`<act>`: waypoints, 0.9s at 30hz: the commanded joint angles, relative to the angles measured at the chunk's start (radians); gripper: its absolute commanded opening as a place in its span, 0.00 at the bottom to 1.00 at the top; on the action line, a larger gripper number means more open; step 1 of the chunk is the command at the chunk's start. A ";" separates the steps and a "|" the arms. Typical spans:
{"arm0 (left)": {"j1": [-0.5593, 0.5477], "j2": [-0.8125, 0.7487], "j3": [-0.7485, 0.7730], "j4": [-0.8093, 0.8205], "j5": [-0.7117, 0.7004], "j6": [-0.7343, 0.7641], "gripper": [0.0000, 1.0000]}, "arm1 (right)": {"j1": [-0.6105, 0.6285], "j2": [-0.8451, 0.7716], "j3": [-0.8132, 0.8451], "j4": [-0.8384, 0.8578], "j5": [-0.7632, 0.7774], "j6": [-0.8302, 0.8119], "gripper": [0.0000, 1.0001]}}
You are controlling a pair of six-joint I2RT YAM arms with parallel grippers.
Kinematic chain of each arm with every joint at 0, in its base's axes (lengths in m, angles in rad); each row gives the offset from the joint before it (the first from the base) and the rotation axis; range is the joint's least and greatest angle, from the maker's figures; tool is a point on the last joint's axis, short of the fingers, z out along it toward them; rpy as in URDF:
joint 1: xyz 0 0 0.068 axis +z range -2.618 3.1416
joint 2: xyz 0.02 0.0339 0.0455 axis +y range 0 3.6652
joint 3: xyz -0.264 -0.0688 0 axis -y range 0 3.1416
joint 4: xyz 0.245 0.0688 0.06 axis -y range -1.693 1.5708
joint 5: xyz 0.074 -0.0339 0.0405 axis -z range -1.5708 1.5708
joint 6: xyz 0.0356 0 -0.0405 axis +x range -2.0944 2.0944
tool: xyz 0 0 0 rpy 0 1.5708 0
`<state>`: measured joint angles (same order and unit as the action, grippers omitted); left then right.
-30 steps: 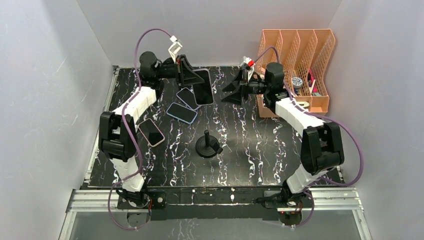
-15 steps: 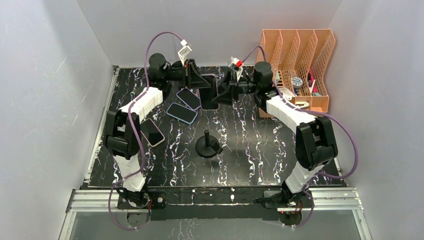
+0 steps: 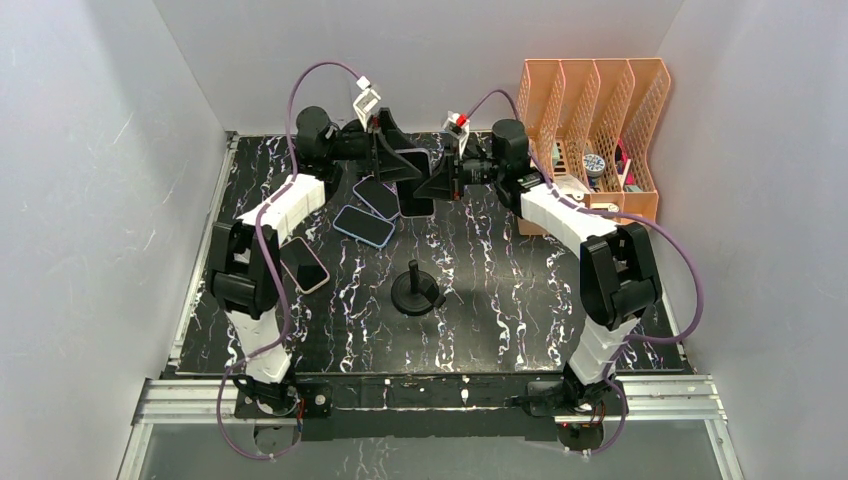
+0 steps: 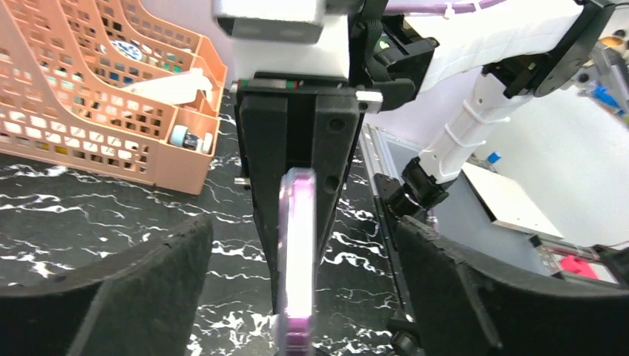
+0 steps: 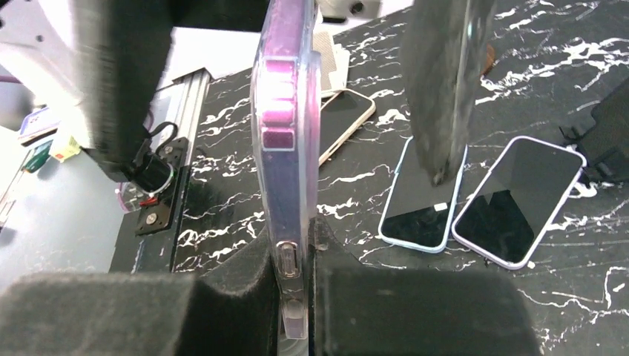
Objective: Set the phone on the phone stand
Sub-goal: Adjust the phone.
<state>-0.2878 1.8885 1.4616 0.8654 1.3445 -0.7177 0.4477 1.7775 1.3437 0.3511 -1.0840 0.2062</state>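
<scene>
Purple-cased, the phone [image 5: 285,148] is held edge-on at the far middle. We see our right gripper [image 3: 436,184] clamped on it, our left gripper [image 3: 398,158] spread apart around it, the phone stand [image 3: 415,290] nearer.

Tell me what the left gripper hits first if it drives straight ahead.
Most likely the phone, which stands edge-on between the left gripper's open fingers. The right gripper, clamped on the phone, sits just behind it. Depth is hard to judge.
</scene>
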 commanded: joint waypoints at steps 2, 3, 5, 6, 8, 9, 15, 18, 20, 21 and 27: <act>0.056 -0.149 -0.074 0.034 -0.106 0.073 0.98 | -0.042 -0.093 -0.087 0.102 0.113 0.058 0.01; 0.075 -0.174 -0.112 0.034 -0.127 0.086 0.98 | -0.078 -0.124 -0.139 0.179 0.122 0.124 0.01; 0.106 -0.260 -0.233 0.031 -0.179 0.140 0.98 | -0.152 -0.204 -0.277 0.300 0.131 0.236 0.01; 0.116 -0.306 -0.305 0.023 -0.230 0.176 0.98 | -0.179 -0.248 -0.322 0.308 0.156 0.258 0.01; 0.114 -0.401 -0.435 -0.091 -0.351 0.318 0.98 | -0.194 -0.350 -0.393 0.248 0.238 0.224 0.01; 0.096 -0.450 -0.480 -0.279 -0.441 0.460 0.98 | -0.196 -0.402 -0.429 0.234 0.261 0.219 0.01; -0.040 -0.675 -0.857 -0.290 -0.736 0.623 0.98 | -0.195 -0.666 -0.638 0.279 0.202 0.371 0.01; -0.093 -0.761 -1.042 -0.100 -0.841 0.550 0.98 | -0.194 -0.776 -0.771 0.409 0.103 0.591 0.01; -0.154 -0.790 -1.079 -0.084 -0.926 0.572 0.98 | -0.192 -0.859 -0.870 0.499 0.096 0.729 0.01; -0.170 -0.795 -1.098 -0.067 -0.956 0.565 0.99 | -0.193 -0.901 -0.911 0.526 0.103 0.781 0.01; -0.268 -0.740 -1.273 0.153 -1.078 0.553 0.98 | -0.188 -1.098 -1.057 0.486 0.119 0.900 0.01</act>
<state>-0.5045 1.1210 0.2649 0.8021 0.4053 -0.1669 0.2558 0.7605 0.3130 0.7303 -0.9611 0.9463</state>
